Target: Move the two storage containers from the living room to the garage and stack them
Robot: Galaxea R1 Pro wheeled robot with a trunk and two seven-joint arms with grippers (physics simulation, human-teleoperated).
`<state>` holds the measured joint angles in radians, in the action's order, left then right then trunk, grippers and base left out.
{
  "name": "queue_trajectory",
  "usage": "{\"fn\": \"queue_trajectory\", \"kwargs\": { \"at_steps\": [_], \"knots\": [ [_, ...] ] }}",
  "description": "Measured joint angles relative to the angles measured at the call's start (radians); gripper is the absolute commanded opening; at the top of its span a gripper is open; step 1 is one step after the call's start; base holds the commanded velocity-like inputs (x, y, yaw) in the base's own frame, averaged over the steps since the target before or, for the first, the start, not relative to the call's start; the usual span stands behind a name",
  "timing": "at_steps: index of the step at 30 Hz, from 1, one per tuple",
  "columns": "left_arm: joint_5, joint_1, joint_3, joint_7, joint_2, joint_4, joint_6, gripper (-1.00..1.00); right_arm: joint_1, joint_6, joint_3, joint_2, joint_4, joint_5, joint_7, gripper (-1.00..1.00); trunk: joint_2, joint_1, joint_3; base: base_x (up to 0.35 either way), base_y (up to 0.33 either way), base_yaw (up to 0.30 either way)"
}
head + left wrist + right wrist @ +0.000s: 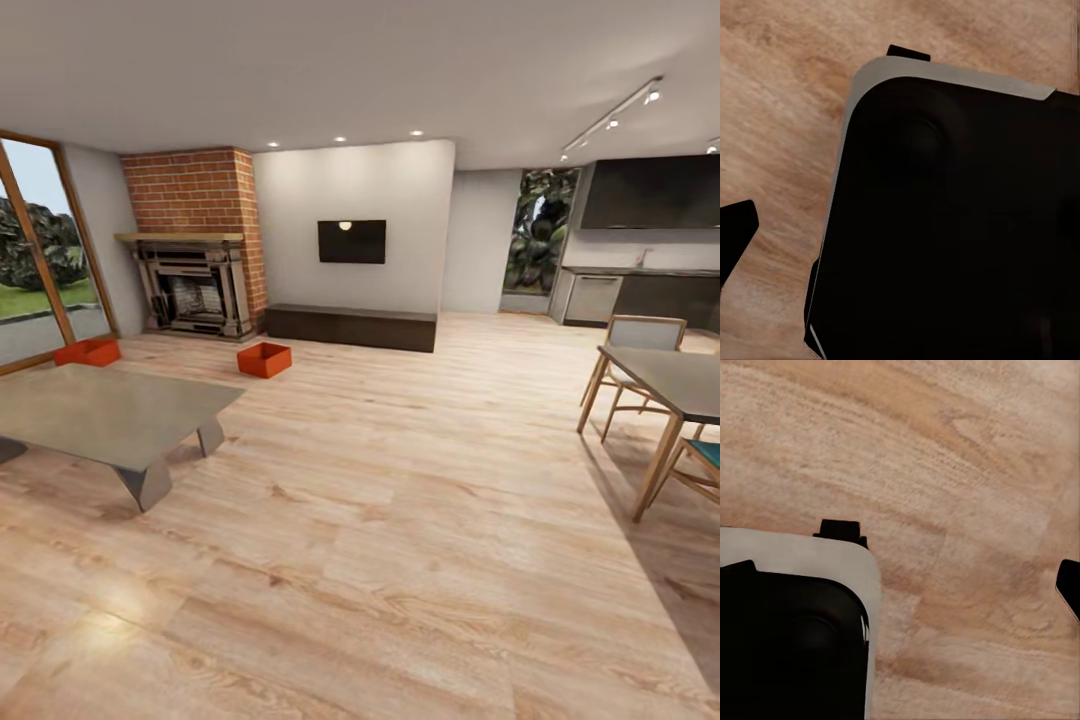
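Two orange-red storage containers stand on the light wood planks of the living room, seen in the head view. One container (pixel 88 351) lies at the far left by the glass door. The other container (pixel 264 359) sits in front of the brick fireplace (pixel 195 285). Both are several steps away from me, beyond the low table. Over the plank floor, one dark fingertip (pixel 736 229) of my left gripper shows at the picture's edge, and one fingertip (pixel 1069 585) of my right gripper likewise. Nothing is between the fingers of either. The garage is out of view.
A low grey coffee table (pixel 100 415) stands at the left between me and the containers. A dining table (pixel 680 385) with wooden chairs (pixel 640 345) stands at the right. A dark TV bench (pixel 350 326) runs along the far wall. My black base (pixel 960 225) sits below both wrists.
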<state>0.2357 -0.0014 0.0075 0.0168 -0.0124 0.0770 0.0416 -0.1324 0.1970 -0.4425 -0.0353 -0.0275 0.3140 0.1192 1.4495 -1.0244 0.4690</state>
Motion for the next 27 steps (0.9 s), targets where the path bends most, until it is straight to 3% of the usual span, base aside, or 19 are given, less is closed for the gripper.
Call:
{"fn": "queue_trajectory", "kwargs": {
  "at_steps": [27],
  "knots": [
    [0.0,0.0,0.0,0.0,0.0,0.0,-0.001,1.0,0.0,0.0,0.0,0.0,0.0,0.0,0.0,1.0,0.0,0.0,0.0,0.322,0.0,0.0]
  ]
}}
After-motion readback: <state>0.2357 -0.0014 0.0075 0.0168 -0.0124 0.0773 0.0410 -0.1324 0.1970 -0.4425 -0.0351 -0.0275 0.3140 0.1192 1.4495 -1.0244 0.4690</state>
